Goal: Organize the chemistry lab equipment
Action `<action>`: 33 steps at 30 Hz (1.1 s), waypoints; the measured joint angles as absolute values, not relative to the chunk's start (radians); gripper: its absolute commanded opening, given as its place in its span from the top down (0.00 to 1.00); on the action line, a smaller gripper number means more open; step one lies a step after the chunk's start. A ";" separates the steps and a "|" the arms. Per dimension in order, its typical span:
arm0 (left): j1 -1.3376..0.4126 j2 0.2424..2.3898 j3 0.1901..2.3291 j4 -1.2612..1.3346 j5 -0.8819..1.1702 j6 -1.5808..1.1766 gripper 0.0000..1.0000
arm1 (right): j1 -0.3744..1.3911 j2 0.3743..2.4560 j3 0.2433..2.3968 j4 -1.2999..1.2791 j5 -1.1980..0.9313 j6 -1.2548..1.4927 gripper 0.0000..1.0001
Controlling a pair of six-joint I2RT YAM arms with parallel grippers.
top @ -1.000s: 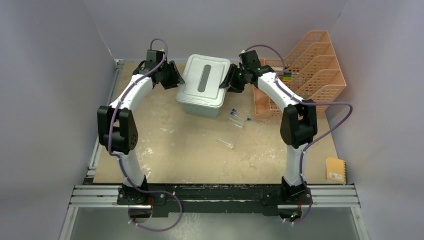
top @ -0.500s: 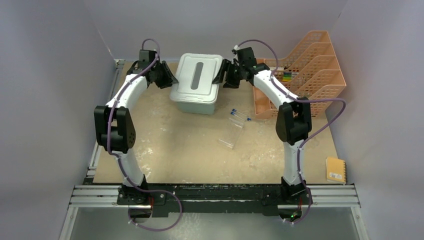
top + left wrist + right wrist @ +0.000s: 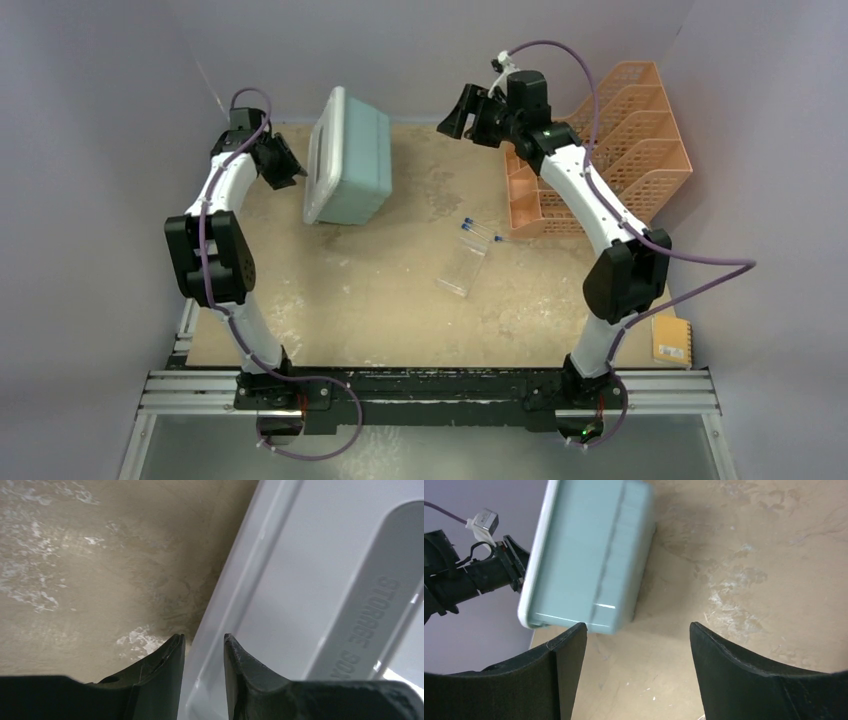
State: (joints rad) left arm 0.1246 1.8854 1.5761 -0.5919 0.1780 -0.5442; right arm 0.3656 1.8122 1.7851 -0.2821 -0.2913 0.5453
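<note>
A pale grey-green storage box (image 3: 352, 158) stands tipped on its side at the back left, with its lid facing left. My left gripper (image 3: 296, 172) is opening around the lid's rim; in the left wrist view its fingers (image 3: 165, 665) sit astride that rim (image 3: 220, 605). My right gripper (image 3: 448, 122) is open and empty, raised to the right of the box; its wrist view shows the box (image 3: 589, 555) ahead of its gripper (image 3: 636, 627). A clear rack (image 3: 464, 266) and three blue-capped tubes (image 3: 482, 232) lie mid-table. Goggles, tongs, the rubber tube, the brush and the packets are out of view.
An orange mesh tiered tray (image 3: 610, 140) stands at the back right, close to my right arm. A small yellow notebook (image 3: 671, 340) lies at the front right edge. Grey walls close in the back and both sides.
The box has gone from flat at back centre to tipped on its side at back left, carried by my left gripper. My right gripper has let go of it and risen.
</note>
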 measured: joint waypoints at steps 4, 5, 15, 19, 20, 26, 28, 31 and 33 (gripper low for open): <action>0.100 1.886 1.577 -0.583 0.212 -0.518 0.59 | 0.360 1.814 1.780 -0.286 -0.272 0.519 0.24; 0.091 1.889 1.581 -0.586 0.217 -0.508 0.59 | 0.360 1.824 1.779 -0.288 -0.271 0.515 0.24; 0.001 1.917 1.626 -0.630 0.197 -0.464 0.61 | 0.361 1.964 1.772 -0.315 -0.276 0.495 0.24; 0.006 1.916 1.651 -0.631 0.148 -0.461 0.62 | 0.366 2.051 1.820 -0.312 -0.285 0.475 0.23; 0.006 1.914 1.653 -0.631 0.134 -0.462 0.63 | 0.366 2.072 1.833 -0.311 -0.290 0.471 0.23; 0.006 1.869 1.654 -0.630 0.054 -0.494 0.58 | 0.379 2.150 1.901 -0.278 -0.371 0.475 0.22; 0.006 1.833 1.654 -0.613 0.046 -0.520 0.51 | 0.386 2.154 1.914 -0.252 -0.403 0.485 0.22; 0.006 1.761 1.637 -0.534 0.059 -0.582 0.45 | 0.392 2.154 1.931 -0.195 -0.451 0.517 0.22; 0.006 1.719 1.617 -0.477 0.079 -0.624 0.43 | 0.395 2.154 1.938 -0.160 -0.479 0.542 0.22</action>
